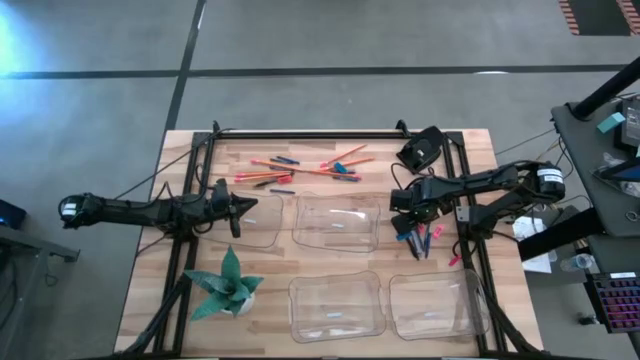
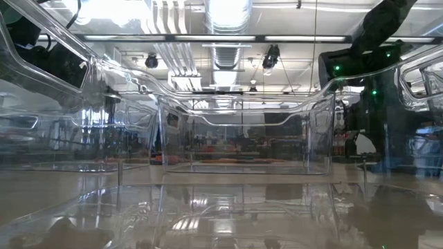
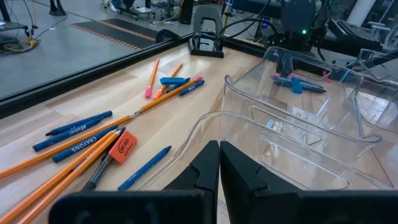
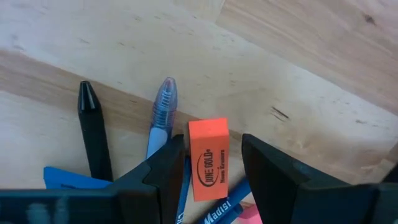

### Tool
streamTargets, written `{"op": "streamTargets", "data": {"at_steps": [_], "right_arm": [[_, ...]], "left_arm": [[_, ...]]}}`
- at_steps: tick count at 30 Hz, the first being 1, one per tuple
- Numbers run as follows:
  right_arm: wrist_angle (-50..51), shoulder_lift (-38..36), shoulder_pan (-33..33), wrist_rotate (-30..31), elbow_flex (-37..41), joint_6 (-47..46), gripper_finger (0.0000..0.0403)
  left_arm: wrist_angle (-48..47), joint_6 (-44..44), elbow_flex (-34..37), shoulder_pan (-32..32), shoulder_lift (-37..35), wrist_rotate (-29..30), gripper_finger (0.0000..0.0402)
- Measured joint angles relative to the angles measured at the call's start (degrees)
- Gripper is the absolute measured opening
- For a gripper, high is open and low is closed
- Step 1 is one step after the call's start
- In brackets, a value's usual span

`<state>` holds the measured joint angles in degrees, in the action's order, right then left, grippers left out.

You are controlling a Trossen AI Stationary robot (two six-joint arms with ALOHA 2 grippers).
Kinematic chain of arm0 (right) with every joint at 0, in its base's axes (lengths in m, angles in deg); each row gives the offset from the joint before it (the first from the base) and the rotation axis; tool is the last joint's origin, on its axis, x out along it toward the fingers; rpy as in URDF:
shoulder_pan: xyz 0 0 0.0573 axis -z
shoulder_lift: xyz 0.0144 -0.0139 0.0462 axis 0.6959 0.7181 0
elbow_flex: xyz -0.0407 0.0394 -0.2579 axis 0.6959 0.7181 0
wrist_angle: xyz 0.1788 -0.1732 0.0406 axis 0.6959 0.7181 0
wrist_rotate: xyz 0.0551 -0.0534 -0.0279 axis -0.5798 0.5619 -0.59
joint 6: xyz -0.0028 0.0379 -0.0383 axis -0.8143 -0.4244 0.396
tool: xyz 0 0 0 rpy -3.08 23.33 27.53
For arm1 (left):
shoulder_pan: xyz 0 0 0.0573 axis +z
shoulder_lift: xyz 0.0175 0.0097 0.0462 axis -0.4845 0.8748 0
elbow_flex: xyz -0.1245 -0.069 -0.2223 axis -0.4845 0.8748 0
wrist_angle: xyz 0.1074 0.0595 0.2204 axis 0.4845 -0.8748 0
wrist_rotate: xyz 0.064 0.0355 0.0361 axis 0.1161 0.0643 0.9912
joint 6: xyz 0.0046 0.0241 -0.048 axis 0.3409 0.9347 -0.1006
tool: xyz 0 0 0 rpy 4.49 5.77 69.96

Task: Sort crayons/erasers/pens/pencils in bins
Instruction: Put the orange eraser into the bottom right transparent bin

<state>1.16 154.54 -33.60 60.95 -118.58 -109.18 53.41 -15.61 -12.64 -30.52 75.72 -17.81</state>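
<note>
Table: wooden top (image 1: 330, 135) on a grey concrete floor, black frame around the edges.
Bins: four clear tubs (image 1: 336, 222), two across the middle, two along the near edge; nothing visible inside any of them.
Pencils: orange sticks (image 1: 305, 170) scattered at the far side with short blue crayons (image 3: 74, 132) and an orange eraser (image 3: 122, 146) mixed in.
Right gripper (image 4: 208, 158): down over a small pile right of the middle bins, jaws spread on either side of an orange eraser block (image 4: 208, 158); whether the pads touch it I can't tell.
Pile under it: black pen (image 4: 93, 127), clear blue pen (image 4: 161, 112), blue crayons.
Left gripper (image 3: 219, 163): fingers clenched together, holding nothing, hovering over the left middle bin.
Plant: green leaves in a white pot, near-left corner.
</note>
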Motion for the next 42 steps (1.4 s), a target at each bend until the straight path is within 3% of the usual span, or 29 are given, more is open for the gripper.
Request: {"op": "streamTargets", "data": {"at_steps": [19, 28, 36, 42], "right_arm": [[1.7, 0.1, 0.0, 6.0, 0.1, -5.7, 0.0127], [1.5, 0.1, 0.1, 2.0, 0.1, -6.6, 0.0135], [1.6, 0.1, 0.1, -0.1, 0.1, -13.2, 0.0166], [0.7, 0.1, -0.1, -4.5, 0.2, -16.0, 0.0161]], "left_arm": [[0.0, 0.0, 0.0, 0.0, 0.0, 0.0, 0.0], [0.0, 0.0, 0.0, 0.0, 0.0, 0.0, 0.0], [0.0, 0.0, 0.0, 0.0, 0.0, 0.0, 0.0], [0.0, 0.0, 0.0, 0.0, 0.0, 0.0, 0.0]]}}
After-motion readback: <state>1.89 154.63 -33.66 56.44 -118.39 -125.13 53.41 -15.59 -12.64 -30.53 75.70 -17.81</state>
